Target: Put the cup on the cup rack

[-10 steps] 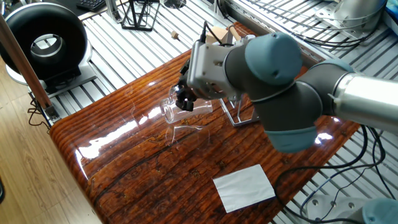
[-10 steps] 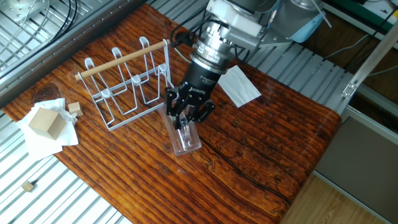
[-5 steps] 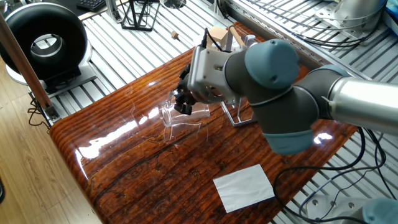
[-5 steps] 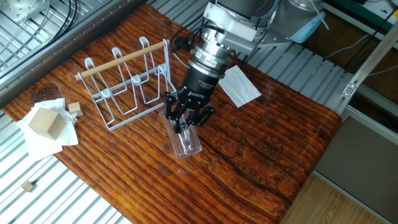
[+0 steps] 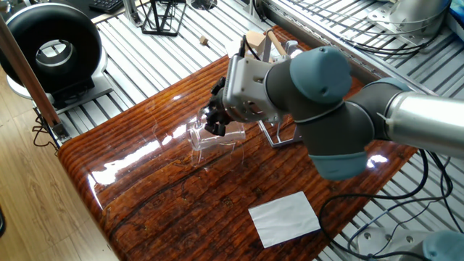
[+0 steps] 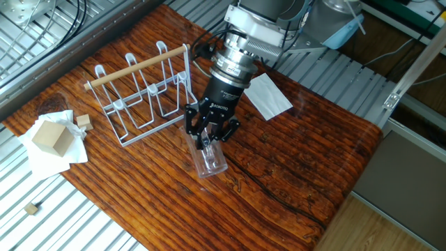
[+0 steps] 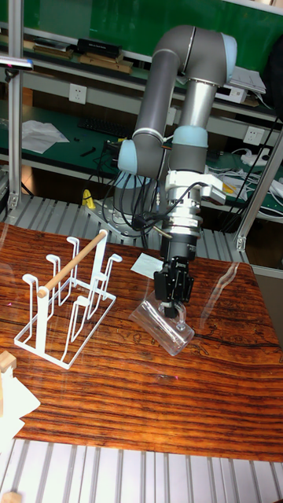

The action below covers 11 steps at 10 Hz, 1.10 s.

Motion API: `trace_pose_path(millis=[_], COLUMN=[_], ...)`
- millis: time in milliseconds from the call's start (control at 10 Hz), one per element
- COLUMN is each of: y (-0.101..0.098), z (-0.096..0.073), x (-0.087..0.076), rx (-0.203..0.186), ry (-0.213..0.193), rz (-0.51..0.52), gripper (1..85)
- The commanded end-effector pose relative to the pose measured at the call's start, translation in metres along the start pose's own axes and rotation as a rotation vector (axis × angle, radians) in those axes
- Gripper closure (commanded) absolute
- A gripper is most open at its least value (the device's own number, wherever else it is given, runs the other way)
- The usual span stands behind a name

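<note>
Cup (image 6: 208, 157) has tipped a bit further, end effector (image 6: 210, 136) clamped on handle; slick glass could slip before rack (image 6: 143, 94).

We see a glossy reddish-brown wooden table (image 6: 293, 167) with strong grain. On it stands the cup rack (image 6: 143, 94), white wire with a pale wooden rod. Just beside it the cup (image 6: 208, 157) lies tipped. A white paper sheet (image 6: 268, 96) lies farther along. At one end, a wooden block (image 6: 52, 136) sits on crumpled paper (image 6: 42, 157).
</note>
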State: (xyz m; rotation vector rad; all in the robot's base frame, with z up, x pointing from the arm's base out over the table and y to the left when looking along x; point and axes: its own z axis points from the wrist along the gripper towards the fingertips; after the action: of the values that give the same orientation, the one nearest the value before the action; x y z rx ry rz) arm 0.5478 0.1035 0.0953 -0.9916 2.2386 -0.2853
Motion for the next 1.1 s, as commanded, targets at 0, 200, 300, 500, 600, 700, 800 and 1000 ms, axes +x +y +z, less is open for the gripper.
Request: trace_pose_path(millis=[0, 200, 300, 500, 600, 700, 800, 1000], y=[0.007, 0.014, 0.015, 0.016, 0.018, 0.017, 0.018, 0.019], z=[0.003, 0.002, 0.0, -0.005, -0.009, -0.011, -0.013, -0.016], x=[0.004, 0.003, 0.002, -0.003, -0.004, -0.004, -0.006, -0.01], rx=[-0.036, -0.063, -0.069, -0.084, -0.099, -0.104, -0.112, -0.124], ry=[-0.006, -0.01, -0.017, -0.034, -0.039, -0.039, -0.047, -0.063], rz=[0.026, 0.04, 0.041, 0.048, 0.05, 0.049, 0.054, 0.053], gripper=[84.7, 84.3, 83.3, 76.7, 74.3, 72.0, 71.3, 66.7])
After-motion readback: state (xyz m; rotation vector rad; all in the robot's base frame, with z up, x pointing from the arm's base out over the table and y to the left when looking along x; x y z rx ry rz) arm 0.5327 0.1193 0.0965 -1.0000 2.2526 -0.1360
